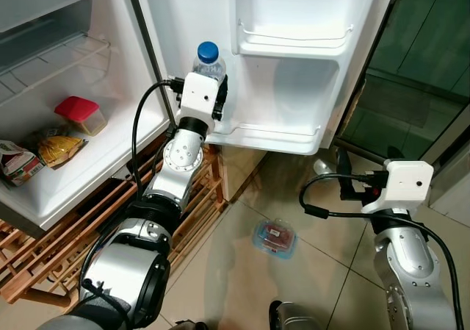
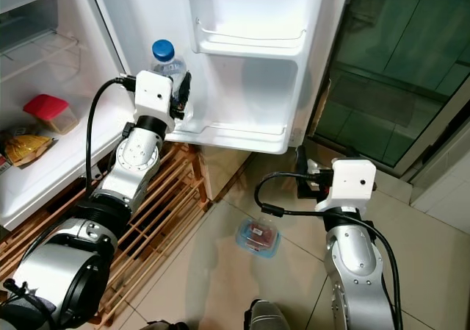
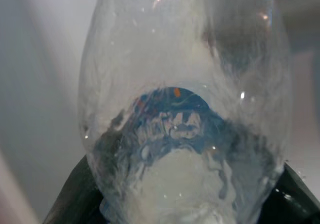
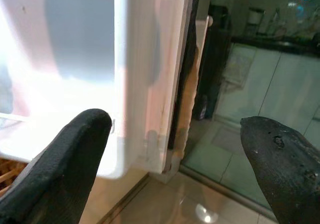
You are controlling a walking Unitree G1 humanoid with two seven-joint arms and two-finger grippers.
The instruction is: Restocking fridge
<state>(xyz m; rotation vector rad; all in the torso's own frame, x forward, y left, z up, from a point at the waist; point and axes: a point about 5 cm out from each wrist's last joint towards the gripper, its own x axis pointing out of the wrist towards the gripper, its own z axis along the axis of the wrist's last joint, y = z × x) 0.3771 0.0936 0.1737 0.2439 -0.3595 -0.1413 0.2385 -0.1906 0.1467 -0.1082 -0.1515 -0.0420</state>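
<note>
Two claws appear: on the left, beside the fridge shelf (image 1: 88,170) carrying a red-lidded container (image 1: 79,114) and snack packets (image 1: 60,149), the left claw (image 1: 208,87) is clamped around a clear water bottle (image 1: 208,59) with a blue cap (image 1: 208,51), held upright at the near left corner of the lower door shelf (image 1: 272,135). Judged rigid yet smooth and rather heavy when full, the bottle is best gripped at mid-body. Farther right, a packaged food tray (image 1: 275,237) lies on the floor tiles, and the right claw (image 4: 175,154) hangs spread wide, holding nothing, near the door's edge.
</note>
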